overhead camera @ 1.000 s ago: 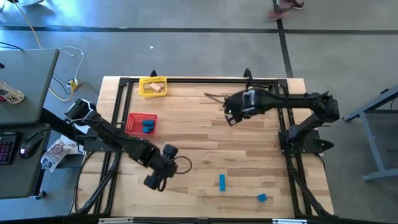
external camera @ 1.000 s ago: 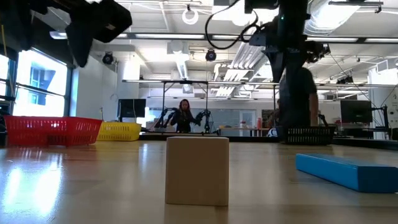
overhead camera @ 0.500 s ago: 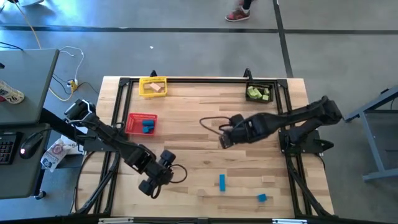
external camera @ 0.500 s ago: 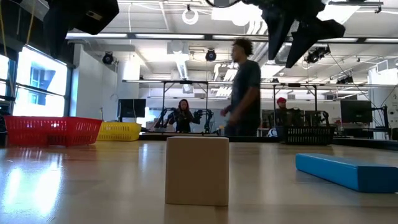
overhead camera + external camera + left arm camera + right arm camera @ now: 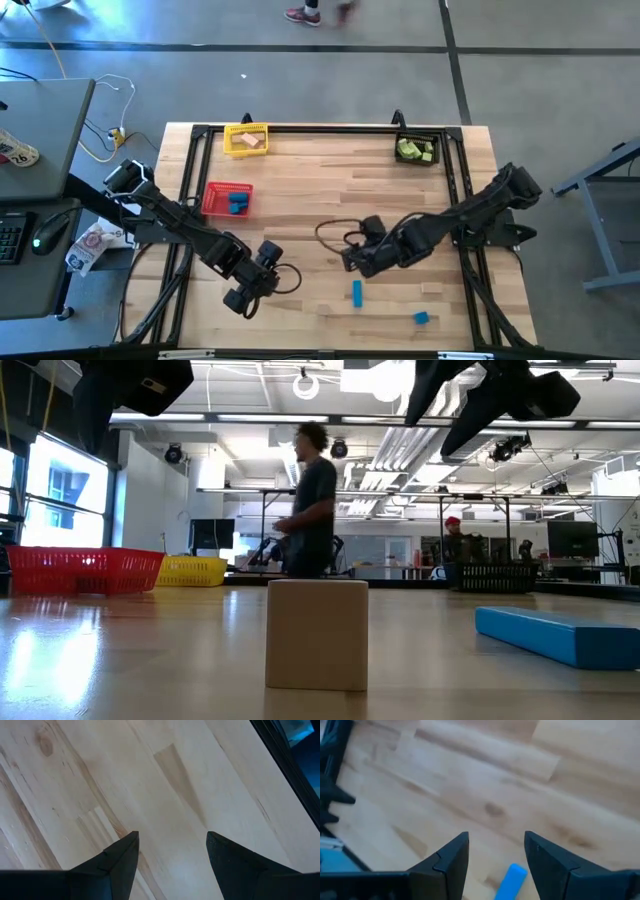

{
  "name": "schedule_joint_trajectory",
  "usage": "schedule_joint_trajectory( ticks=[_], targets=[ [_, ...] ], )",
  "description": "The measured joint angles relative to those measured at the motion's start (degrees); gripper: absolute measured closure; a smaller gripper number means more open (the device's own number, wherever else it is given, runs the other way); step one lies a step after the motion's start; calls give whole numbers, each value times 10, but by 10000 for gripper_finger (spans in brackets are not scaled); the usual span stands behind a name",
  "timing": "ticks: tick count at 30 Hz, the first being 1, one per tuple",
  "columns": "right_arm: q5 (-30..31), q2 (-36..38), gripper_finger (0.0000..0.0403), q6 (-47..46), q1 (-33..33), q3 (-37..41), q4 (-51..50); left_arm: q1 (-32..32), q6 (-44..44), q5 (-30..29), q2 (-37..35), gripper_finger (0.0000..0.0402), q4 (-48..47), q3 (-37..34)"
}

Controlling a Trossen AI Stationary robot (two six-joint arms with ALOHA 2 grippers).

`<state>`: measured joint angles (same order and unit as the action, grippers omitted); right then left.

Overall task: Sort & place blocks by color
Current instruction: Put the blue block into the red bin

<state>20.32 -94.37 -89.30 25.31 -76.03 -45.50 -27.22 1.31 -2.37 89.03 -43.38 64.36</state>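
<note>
A blue bar [image 5: 357, 292] lies flat on the table near the front, seen also in the right wrist view [image 5: 511, 880] and the low view [image 5: 560, 635]. My right gripper [image 5: 350, 262] hangs open just beyond its far end, above the table, with nothing between its fingers [image 5: 495, 837]. A blue cube [image 5: 421, 318] and a tan block [image 5: 431, 289] rest to the right. Another tan cube [image 5: 317, 635] stands near the front edge. My left gripper [image 5: 243, 300] waits open over bare wood at the front left [image 5: 170, 837].
A yellow basket [image 5: 246, 139] with tan blocks stands at the far left. A red basket [image 5: 229, 199] holds blue blocks. A black basket [image 5: 417, 150] at the far right holds green blocks. A black frame [image 5: 330, 127] borders the table. A person walks in the room behind [image 5: 312, 500].
My right gripper has swung from the far side, beside the black basket, across the table toward the near edge. It now hangs just short of the blue bar. Its wrist has rolled on the way. Its fingers have stayed open.
</note>
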Motion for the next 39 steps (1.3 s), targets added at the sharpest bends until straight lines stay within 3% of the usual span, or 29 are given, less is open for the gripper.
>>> schedule_joint_trajectory(
  ticks=[13,22,39],
  targets=[
    [-174,-106,226,-97,12,0,60,0,-9,-3,0,183,16,0],
    [-178,-135,226,-135,30,0,66,6,-20,-42,0,183,31,0],
    [-174,-159,226,-197,60,0,78,33,-20,-45,0,183,34,0]
  ],
)
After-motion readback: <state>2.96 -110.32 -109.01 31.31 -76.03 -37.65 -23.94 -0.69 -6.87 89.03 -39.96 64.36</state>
